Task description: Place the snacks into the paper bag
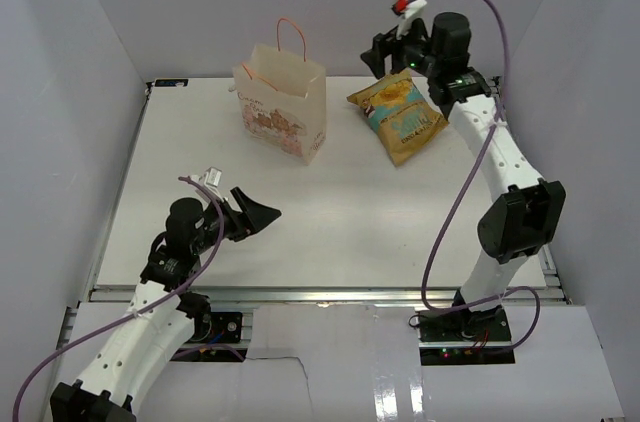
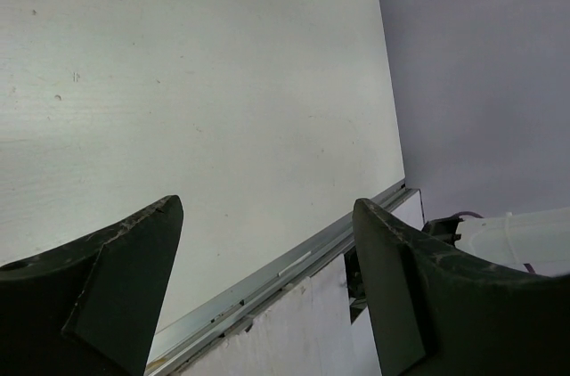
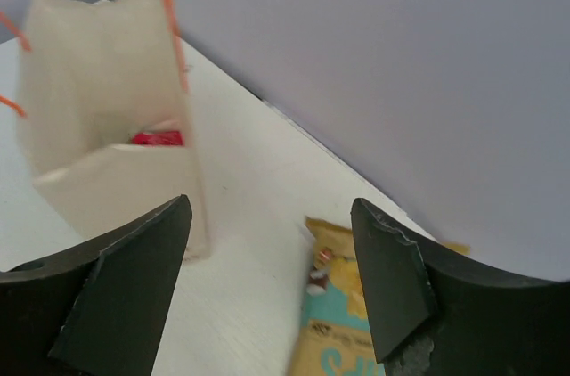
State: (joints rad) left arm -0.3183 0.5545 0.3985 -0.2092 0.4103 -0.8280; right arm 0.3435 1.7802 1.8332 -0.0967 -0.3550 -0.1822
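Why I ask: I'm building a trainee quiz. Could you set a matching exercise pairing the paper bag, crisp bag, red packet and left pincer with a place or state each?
Things:
1. paper bag
2. crisp bag
3. red packet
4. left pincer

Places or states:
A. open and empty, over the near left of the table
B. inside the paper bag
C. lying flat, right of the paper bag
D. standing upright towards the far side

Pairs: 1-D, 2-C, 3-B, 4-A

Lab booth, plain pale walls
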